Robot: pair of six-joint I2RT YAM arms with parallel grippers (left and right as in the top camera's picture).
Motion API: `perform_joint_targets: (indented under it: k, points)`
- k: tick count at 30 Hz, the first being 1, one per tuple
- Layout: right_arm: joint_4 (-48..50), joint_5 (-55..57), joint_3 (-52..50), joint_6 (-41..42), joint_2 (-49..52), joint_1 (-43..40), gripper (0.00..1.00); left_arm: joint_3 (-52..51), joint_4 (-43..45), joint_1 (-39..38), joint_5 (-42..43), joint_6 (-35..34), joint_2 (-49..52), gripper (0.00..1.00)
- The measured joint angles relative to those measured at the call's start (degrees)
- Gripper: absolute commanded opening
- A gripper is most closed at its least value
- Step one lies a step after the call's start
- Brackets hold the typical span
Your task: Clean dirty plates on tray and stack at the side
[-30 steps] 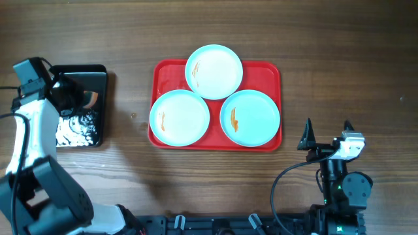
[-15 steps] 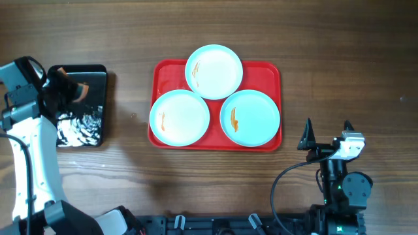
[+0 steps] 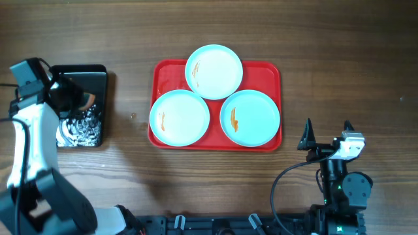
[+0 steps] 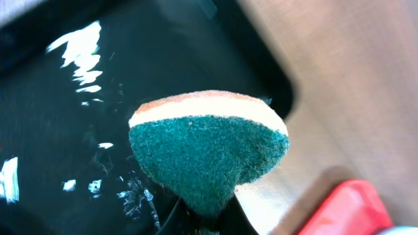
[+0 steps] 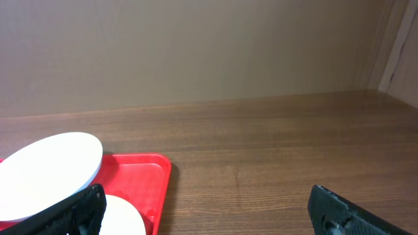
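Overhead: your left gripper [image 3: 73,99] is pinching the sponge [image 3: 85,99] over the black tray [image 3: 95,75]. The plates [image 3: 179,117] are lying in the middle, on the red tray [image 3: 164,73]. Your right gripper [image 3: 326,128] is sitting spread, near-right.

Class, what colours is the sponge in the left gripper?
The sponge is dark green with cream and orange layers; best in left wrist view.

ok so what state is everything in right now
top plate: faint smear, overhangs the red tray's far rim
left plate: smeared, on red tray
right plate: boldest smear, on red tray
red tray: holds all three plates
sponge: gripped, above black tray
black tray: looks wet
left gripper: shut on sponge
right gripper: open, empty
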Motion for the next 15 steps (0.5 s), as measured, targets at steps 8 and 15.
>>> perform_joint_targets:
  k: [8,15]
  points:
    - [0.0,0.0,0.0,0.0,0.0,0.0,1.0,1.2,3.7,0.0,4.8,-0.3,-8.1,0.04]
    - [0.0,0.0,0.0,0.0,0.0,0.0,1.0,1.2,8.5,0.0,8.5,-0.5,-8.1,0.04]
